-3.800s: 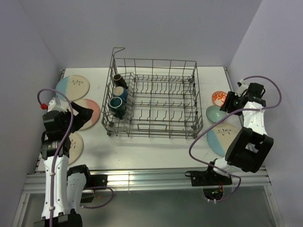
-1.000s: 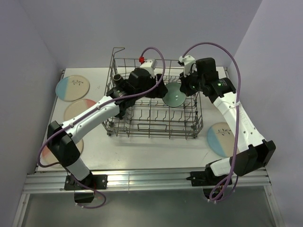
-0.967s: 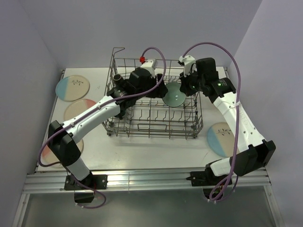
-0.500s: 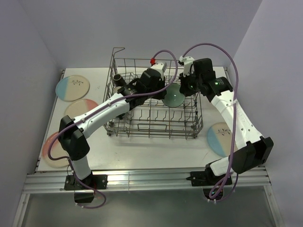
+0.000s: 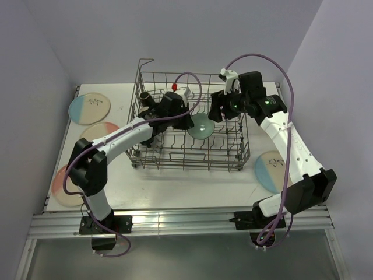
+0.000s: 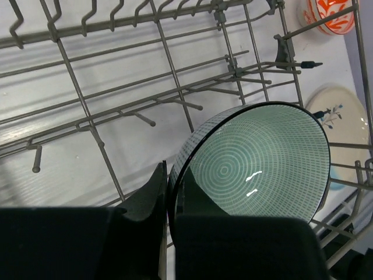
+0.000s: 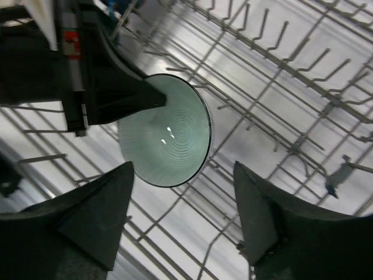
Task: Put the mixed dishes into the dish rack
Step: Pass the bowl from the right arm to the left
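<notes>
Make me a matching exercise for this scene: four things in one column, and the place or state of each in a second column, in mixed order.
Things:
1. green bowl
2. right gripper
3. orange bowl
4. brown mug

Places or states:
A. on the table, outside the rack
B. open, holding nothing
C. inside the rack, at its left end
D. pinched at the rim by the left gripper

Pairs: 1-D, 2-B, 3-A, 4-C

A glossy pale green bowl (image 6: 256, 163) is tipped on edge near the middle of the tall grey wire dish rack (image 5: 186, 158), round two-tone plates (image 5: 88, 108) lying flat outside it.
</notes>
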